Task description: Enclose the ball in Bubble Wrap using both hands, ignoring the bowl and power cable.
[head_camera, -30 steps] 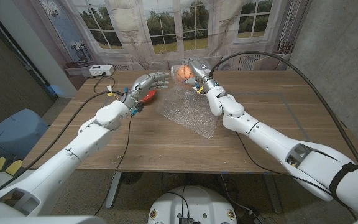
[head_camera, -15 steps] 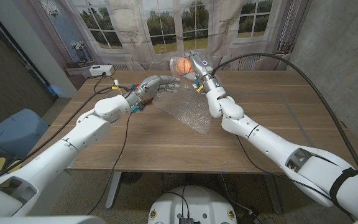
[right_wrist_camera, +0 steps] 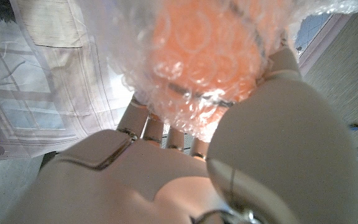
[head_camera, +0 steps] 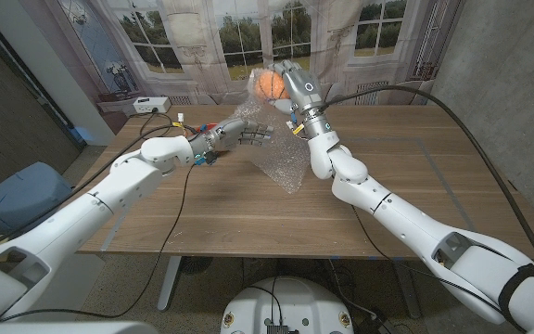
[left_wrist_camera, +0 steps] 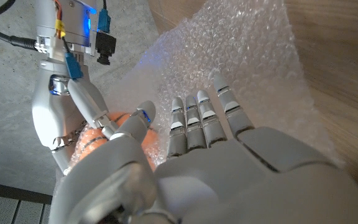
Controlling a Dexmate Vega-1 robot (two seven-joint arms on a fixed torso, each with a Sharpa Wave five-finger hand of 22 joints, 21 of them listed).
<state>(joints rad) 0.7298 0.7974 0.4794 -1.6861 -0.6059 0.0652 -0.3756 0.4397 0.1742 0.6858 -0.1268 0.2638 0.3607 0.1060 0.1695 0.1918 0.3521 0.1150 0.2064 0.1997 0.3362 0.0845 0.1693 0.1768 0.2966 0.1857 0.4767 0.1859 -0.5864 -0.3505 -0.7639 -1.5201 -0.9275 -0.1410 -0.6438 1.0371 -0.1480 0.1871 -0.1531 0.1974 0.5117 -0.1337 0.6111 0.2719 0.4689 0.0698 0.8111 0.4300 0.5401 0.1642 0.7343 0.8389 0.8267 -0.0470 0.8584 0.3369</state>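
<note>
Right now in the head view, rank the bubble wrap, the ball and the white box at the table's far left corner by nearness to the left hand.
1. Bubble wrap: right at the left hand's fingers.
2. Ball: just beyond, raised in the right hand.
3. White box: farthest, at the table's far left corner.

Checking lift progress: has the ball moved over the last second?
Yes. In the head view the ball, held in bubble wrap by the right hand, has risen from the table's far edge up against the window backdrop.
</note>
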